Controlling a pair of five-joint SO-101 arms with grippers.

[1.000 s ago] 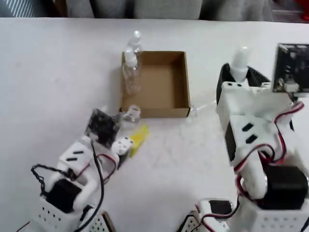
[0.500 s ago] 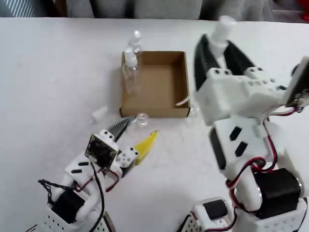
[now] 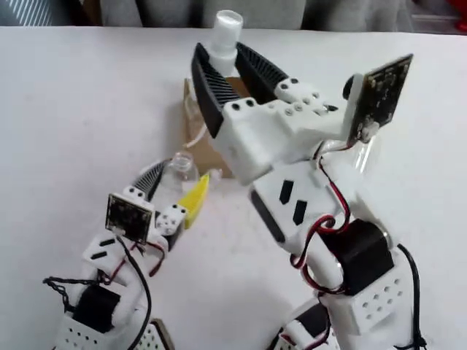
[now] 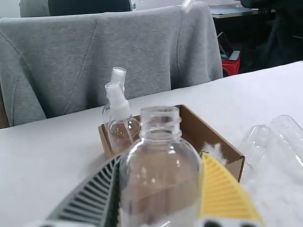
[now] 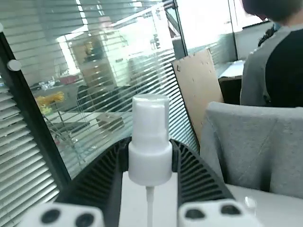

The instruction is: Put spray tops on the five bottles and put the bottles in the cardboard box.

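Right gripper clasps spray top, left gripper clasps uncapped bottle; capping step, I must next seat top on bottle.

Table: white top
Seat: grey padded chair back behind the table
Window: slatted blinds, daylight behind
Board: brown panel standing upright

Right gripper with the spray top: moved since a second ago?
Yes. In the high view the right gripper, holding the spray top, swung left from the right of the cardboard box to above it.
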